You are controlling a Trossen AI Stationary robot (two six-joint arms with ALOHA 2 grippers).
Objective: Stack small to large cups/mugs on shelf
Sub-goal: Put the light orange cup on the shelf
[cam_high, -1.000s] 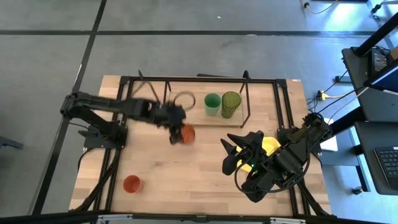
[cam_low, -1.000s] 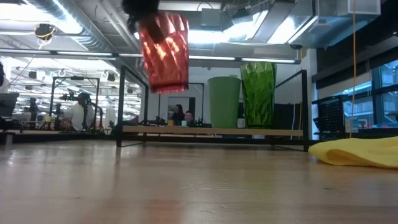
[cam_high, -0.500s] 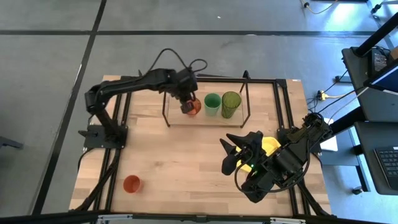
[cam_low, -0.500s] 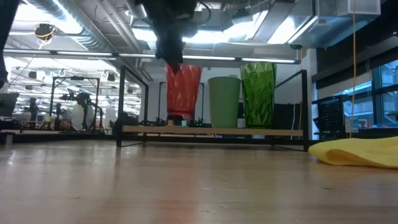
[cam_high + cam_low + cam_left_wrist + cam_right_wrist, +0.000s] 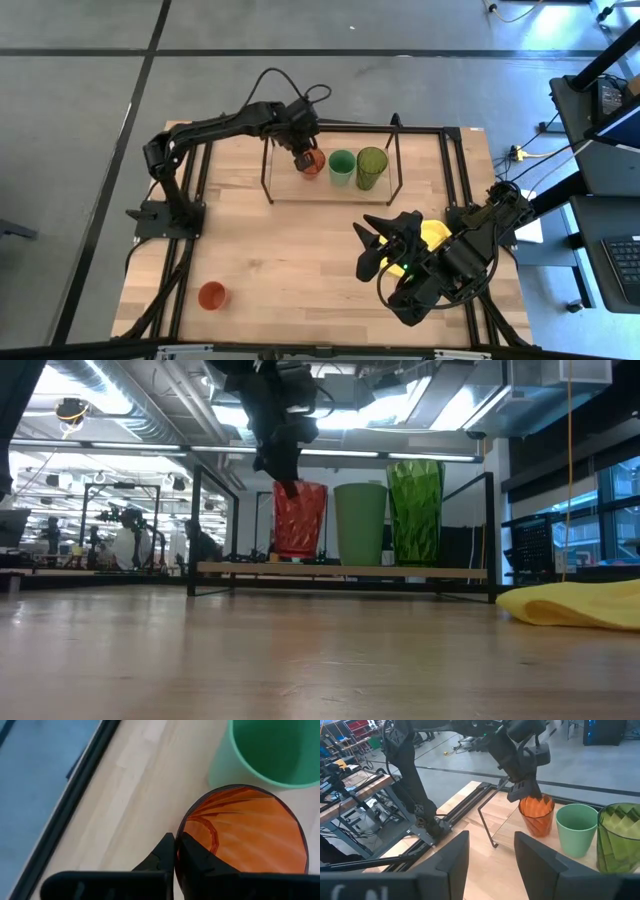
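My left tool (image 5: 175, 852) pinches the rim of the orange-brown cup (image 5: 311, 164), which stands on the shelf (image 5: 340, 571) just left of the green cup (image 5: 342, 166); my right tool (image 5: 490, 855) waits, fingers spread.

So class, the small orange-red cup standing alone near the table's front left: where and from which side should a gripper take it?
Come from above onto the rim of the orange-red cup: it stands upright, mouth open, no handle, with nothing close beside it.

Bright, even ceiling light; my worktop (image 5: 300, 250) shows soft shadows, and the low view's near foreground is blurred.
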